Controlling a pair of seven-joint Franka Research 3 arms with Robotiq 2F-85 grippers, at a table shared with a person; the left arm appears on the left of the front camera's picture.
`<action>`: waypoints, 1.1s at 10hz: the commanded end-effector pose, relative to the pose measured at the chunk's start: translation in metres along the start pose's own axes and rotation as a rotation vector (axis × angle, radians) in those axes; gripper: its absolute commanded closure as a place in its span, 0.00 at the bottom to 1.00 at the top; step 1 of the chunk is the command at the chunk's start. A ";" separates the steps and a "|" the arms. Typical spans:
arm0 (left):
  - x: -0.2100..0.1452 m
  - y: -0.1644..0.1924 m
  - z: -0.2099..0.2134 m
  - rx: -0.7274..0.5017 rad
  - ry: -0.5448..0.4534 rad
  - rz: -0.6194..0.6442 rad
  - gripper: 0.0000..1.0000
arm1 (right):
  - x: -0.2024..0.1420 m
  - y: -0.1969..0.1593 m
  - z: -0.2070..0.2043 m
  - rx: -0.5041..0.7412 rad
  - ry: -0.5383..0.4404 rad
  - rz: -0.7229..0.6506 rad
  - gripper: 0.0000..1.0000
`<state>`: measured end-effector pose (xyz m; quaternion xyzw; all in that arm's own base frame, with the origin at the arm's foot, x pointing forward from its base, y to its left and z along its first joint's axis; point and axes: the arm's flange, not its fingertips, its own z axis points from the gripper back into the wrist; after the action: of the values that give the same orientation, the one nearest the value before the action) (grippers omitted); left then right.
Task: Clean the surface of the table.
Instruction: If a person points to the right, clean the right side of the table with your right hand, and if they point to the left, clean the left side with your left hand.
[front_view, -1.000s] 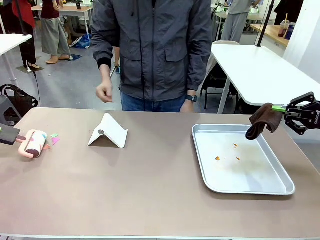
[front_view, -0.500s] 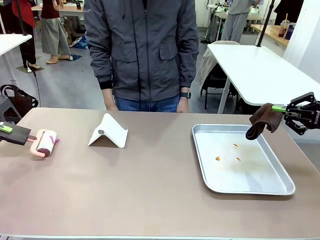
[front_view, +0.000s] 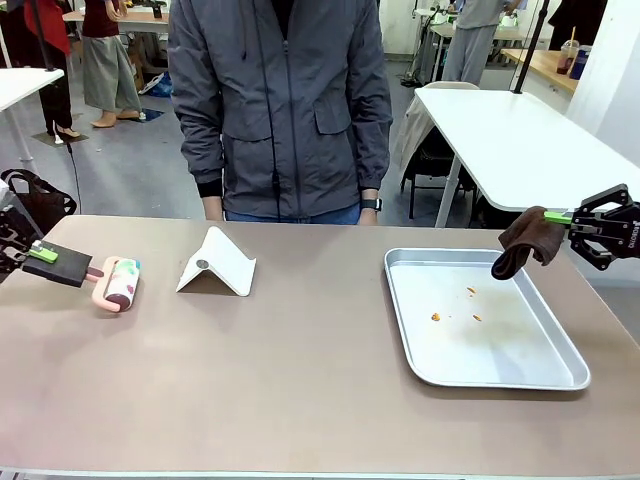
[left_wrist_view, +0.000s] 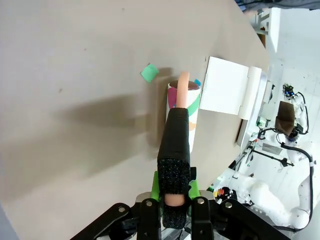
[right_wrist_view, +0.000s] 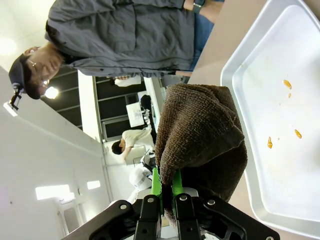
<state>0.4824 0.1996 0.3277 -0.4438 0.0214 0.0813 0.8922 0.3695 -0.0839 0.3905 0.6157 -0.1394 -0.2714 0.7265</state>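
Note:
My left gripper (front_view: 40, 253) is shut on the black handle (left_wrist_view: 175, 155) of a pink-framed lint roller (front_view: 120, 283). The roller rests on the brownish table (front_view: 300, 380) near its left end, and coloured scraps stick to its drum (left_wrist_view: 182, 107). A small green scrap (left_wrist_view: 148, 73) lies on the table beside the drum. My right gripper (front_view: 558, 218) hovers over the table's right edge, shut on a dark brown cloth (front_view: 525, 240) that hangs above the corner of a silver tray (front_view: 560, 375). In the right wrist view the cloth (right_wrist_view: 200, 135) drapes over my fingers.
Small orange crumbs (front_view: 436, 317) lie in the tray. A white folded stand (front_view: 215, 262) sits just right of the roller. A person in a grey jacket (front_view: 285, 110) stands at the far edge, hands down behind the table.
My left gripper has pushed the roller rightward across the table, over where the coloured scraps lay. The person lowered a hand. My right gripper and cloth have not moved.

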 end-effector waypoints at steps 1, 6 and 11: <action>0.006 0.004 -0.022 0.048 0.057 0.018 0.97 | -0.002 0.004 0.000 0.007 0.005 0.009 1.00; 0.000 -0.013 0.002 -0.122 -0.049 -0.031 0.97 | -0.002 0.004 0.000 0.007 0.005 0.009 1.00; -0.070 -0.009 0.085 -0.387 -0.149 -0.218 0.97 | -0.002 0.004 0.000 0.007 0.005 0.009 1.00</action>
<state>0.4245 0.2473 0.3984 -0.5777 -0.1016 0.0384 0.8090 0.3696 -0.0837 0.3906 0.6157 -0.1393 -0.2712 0.7266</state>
